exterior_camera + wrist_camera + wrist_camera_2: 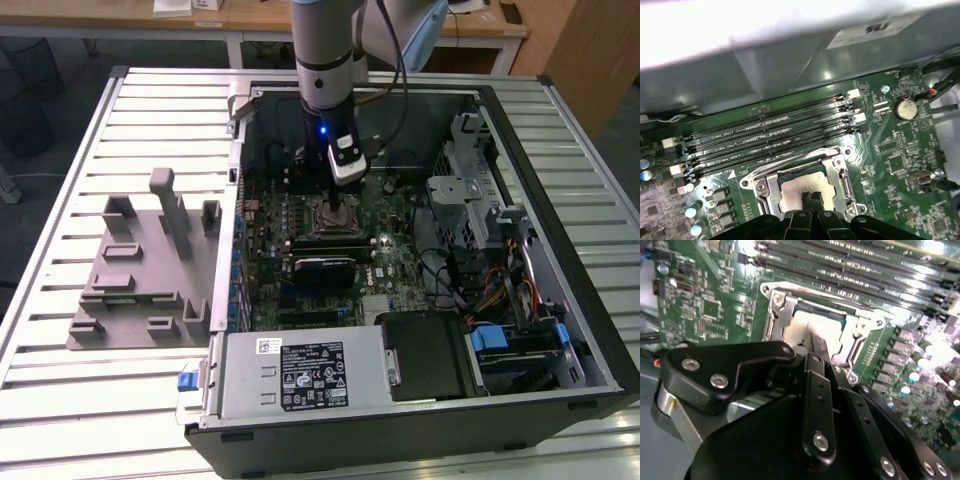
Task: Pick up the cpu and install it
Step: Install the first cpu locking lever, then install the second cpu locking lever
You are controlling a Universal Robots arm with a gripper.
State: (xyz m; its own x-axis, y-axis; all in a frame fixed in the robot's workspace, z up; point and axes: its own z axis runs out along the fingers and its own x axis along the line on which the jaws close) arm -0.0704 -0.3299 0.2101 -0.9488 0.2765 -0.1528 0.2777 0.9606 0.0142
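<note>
The gripper (811,199), fingers pressed together, touches the cpu (802,186) lying inside the metal-framed socket (837,175) mid-motherboard (900,165); it looks light, stiff, fragile beneath, best handled by its edges.

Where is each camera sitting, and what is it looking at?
Exterior view: off the arm, up high, looking down on the open computer case and grey tray; the arm and gripper show.
Second wrist view: rides on the arm, looking past the black gripper at the socket.
First wrist view: rides on the arm, facing the memory slots; the fingertips show, pressed together over the cpu.
Both wrist views share the socket.
</note>
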